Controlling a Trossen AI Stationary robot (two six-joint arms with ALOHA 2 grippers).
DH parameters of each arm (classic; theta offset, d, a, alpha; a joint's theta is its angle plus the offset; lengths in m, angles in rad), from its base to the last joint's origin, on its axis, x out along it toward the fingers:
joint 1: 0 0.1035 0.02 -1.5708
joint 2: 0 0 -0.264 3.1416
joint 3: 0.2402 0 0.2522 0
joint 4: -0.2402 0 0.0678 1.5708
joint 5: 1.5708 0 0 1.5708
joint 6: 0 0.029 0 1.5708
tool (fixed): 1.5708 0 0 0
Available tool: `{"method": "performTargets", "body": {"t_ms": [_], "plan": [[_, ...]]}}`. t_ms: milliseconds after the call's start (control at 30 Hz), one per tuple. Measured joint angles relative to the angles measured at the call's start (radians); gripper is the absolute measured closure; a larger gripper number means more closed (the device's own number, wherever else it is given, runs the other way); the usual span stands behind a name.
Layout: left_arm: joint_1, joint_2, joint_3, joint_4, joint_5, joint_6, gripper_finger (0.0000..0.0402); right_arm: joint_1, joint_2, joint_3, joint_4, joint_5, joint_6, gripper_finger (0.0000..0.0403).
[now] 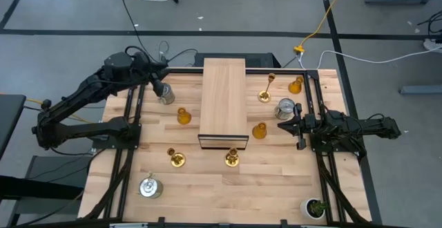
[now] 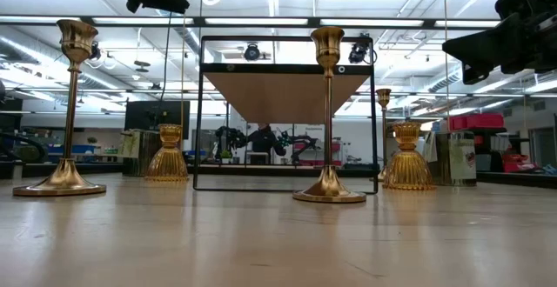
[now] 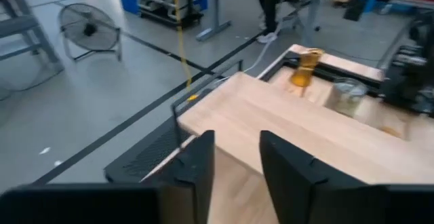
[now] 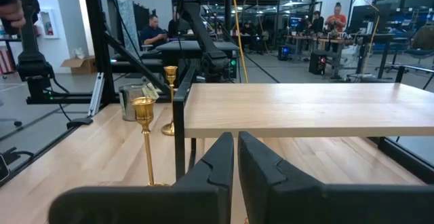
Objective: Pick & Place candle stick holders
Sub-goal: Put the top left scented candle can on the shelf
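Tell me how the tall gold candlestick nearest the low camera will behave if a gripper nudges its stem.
The gold candlestick is tall and slender on a small round base, so a high nudge would probably tip it. Its polished metal looks slippery and rigid. Once down, it may roll.

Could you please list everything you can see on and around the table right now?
Gold candlesticks: three, shiny gold; two near the riser's front end, one to its right.
Silver cans: three, silver; one by each gripper, one front left.
Amber holders: three, amber-orange; one left of the riser, two right.
Riser: one, pale wood on a black frame; table centre.
Potted plant: one, green; front right corner.
People: several; in the room behind.
Left gripper: open, empty; back left.
Right gripper: shut, empty; right side.
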Motion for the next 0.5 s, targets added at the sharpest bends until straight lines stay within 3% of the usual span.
{"method": "performTargets", "body": {"t_ms": [500], "plan": [[0.005, 0.108, 0.000, -0.042, -0.077, -0.086, 0.0125, 0.000, 0.000, 0.000, 0.000, 0.000, 0.000, 0.0376]]}}
